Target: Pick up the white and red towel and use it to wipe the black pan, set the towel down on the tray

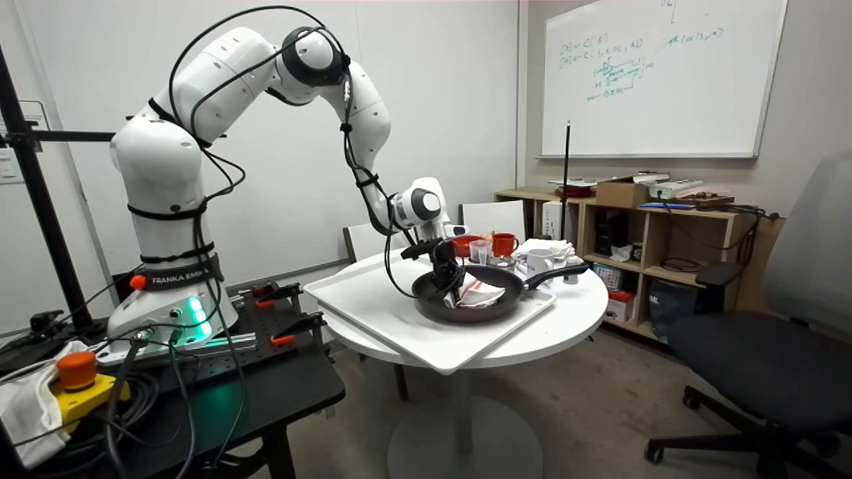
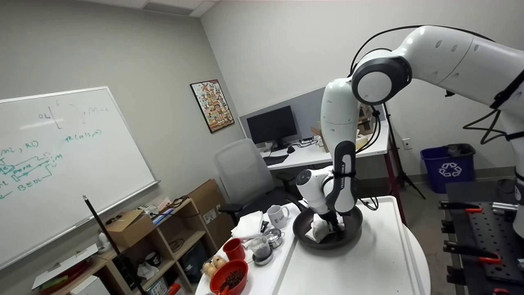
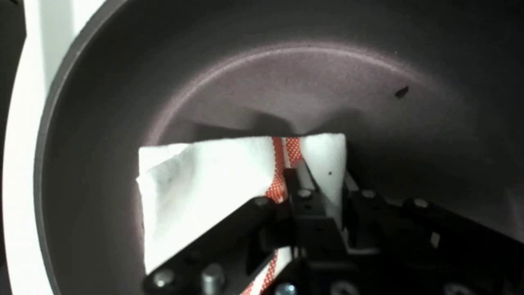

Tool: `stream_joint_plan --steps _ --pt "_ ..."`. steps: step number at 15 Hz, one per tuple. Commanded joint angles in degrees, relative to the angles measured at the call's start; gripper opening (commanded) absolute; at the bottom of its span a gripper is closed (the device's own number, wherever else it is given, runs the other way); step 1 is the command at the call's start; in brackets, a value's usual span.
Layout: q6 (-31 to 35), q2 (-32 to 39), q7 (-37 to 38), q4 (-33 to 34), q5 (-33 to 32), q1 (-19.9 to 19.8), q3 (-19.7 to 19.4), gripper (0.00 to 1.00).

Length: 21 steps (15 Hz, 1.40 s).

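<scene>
The black pan (image 1: 466, 314) sits on the white tray (image 1: 373, 293); both also show in an exterior view, the pan (image 2: 327, 245) at the tray's (image 2: 348, 266) far end. The folded white and red towel (image 1: 482, 295) lies inside the pan. In the wrist view the towel (image 3: 213, 172) shows red stripes and covers part of the pan's (image 3: 90, 143) floor. My gripper (image 3: 325, 176) points down into the pan, shut on the towel's right part, with cloth between the fingers. It also shows in both exterior views (image 1: 454, 296) (image 2: 336, 228). The towel's lower part is hidden behind the gripper.
The pan's handle (image 1: 559, 274) sticks out over the tray's edge. Beside the tray stand a white mug (image 2: 278, 216), a red mug (image 2: 234, 249), a red bowl (image 2: 241, 270) with dark bits and a white cloth (image 2: 248, 225). A dark speck (image 3: 402, 92) lies in the pan.
</scene>
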Motion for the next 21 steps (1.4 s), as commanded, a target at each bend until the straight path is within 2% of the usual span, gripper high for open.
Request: stream_joint_plan --steps 1,4,8,10,12,14,16,17,21 --pt "6.7 1.5 -2.1 -5.5 -1.4 1.4 0.9 0.04" --pt "10.3 -0.8 -8.2 -8.6 -0.9 -1.0 3.3 0.04" --pt "16.7 -4.6 -19.6 -13.3 1.6 -8.7 9.5 0.04" --pt "18.6 -5.9 -26.2 -14.8 4.0 -15.7 15.3 0.04" --pt "18.9 -6.4 -32.7 -15.7 7.7 -24.8 23.2 0.04" --pt "17.0 -5.5 -40.6 -15.3 15.0 -33.4 31.1 0.04" --pt "13.2 -4.3 -45.1 -13.9 19.5 -42.5 38.9 0.04" --pt "10.9 -4.7 -44.1 -13.4 20.3 -43.5 39.2 0.04" --pt "3.9 -6.9 -38.3 -10.3 25.4 -39.8 34.7 0.04"
